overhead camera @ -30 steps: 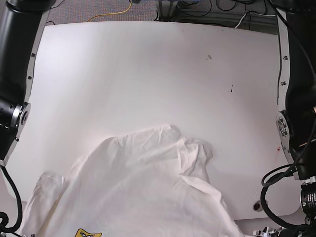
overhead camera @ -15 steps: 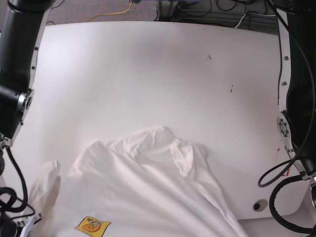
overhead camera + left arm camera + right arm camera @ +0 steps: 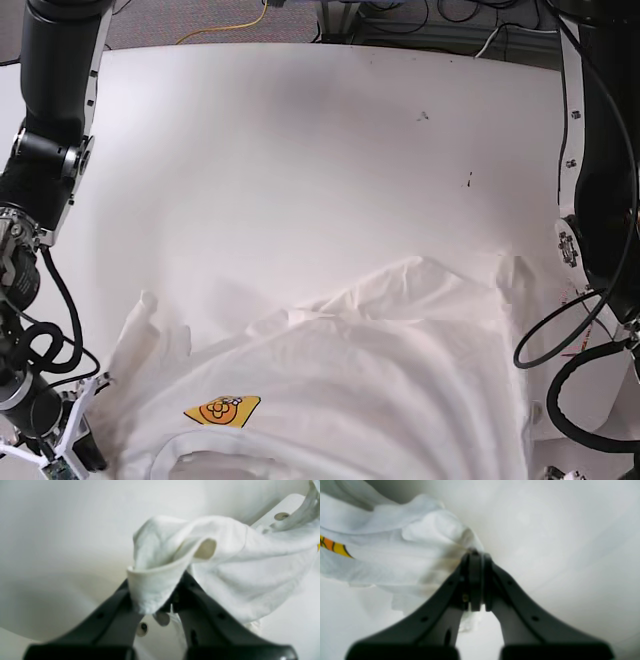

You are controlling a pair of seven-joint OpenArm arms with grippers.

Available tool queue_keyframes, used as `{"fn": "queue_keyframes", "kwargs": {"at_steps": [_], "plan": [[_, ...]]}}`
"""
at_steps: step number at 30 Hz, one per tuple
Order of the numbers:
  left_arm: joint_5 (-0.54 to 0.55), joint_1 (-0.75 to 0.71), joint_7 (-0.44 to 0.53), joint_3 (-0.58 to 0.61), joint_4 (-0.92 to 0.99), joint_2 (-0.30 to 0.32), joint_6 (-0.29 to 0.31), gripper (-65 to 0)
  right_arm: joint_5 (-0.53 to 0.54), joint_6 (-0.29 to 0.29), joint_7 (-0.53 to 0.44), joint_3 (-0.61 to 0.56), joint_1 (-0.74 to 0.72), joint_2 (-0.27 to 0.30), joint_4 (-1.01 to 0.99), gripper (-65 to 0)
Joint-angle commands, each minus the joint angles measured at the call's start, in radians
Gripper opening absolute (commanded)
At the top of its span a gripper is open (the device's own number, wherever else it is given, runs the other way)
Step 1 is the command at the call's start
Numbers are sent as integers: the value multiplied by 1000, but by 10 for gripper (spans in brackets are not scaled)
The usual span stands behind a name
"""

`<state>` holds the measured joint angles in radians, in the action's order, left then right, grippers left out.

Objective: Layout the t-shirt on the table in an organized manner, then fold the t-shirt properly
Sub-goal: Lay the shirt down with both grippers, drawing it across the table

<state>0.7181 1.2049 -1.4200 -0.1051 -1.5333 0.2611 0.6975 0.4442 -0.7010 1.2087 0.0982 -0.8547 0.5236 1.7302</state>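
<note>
The white t-shirt (image 3: 350,380) hangs from my grippers above the near half of the table (image 3: 300,150), rumpled, with a small yellow patch (image 3: 222,410) showing near its front left. In the left wrist view my left gripper (image 3: 156,592) is shut on a thick folded edge of the t-shirt (image 3: 237,562), held above the table. In the right wrist view my right gripper (image 3: 476,555) is shut on a thin edge of the t-shirt (image 3: 395,555), whose orange and yellow print (image 3: 332,546) shows at the left. Neither gripper's fingers appear in the base view.
Black arm links stand along the table's left side (image 3: 50,150) and right side (image 3: 600,150). Dark specks (image 3: 423,115) mark the far tabletop. A round grommet hole (image 3: 281,516) shows past the cloth. A yellow cable (image 3: 225,30) lies beyond the far edge.
The t-shirt has been drawn wider, now reaching the table's right side, and the yellow patch has come further into view. Both arms shifted while keeping their hold.
</note>
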Motion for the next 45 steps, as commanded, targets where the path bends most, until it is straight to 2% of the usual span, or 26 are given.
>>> {"fn": "queue_keyframes", "kwargs": {"at_steps": [1, 10, 18, 29, 33, 45], "plan": [[1, 14, 24, -2, -57, 4, 1, -650, -6, 3, -17, 21, -2, 11, 41, -650], [5, -95, 24, 2, -177, 5, 1, -650, -3, 3, -16, 39, 68, 5, 101, -650], [2, -251, 24, -2, -276, 7, 1, -650, -8, 3, -16, 39, 154, -21, 166, -650], [8, -468, 24, -23, -361, -3, 1, -650, -8, 3, -16, 51, 291, -21, 231, -650], [8, -563, 24, -41, -362, -47, 1, -650, -3, 3, -16, 116, 366, -23, 242, -650], [4, -828, 24, -110, -375, -141, 1, -650, -3, 3, -16, 191, 542, -24, 264, -650]]}}
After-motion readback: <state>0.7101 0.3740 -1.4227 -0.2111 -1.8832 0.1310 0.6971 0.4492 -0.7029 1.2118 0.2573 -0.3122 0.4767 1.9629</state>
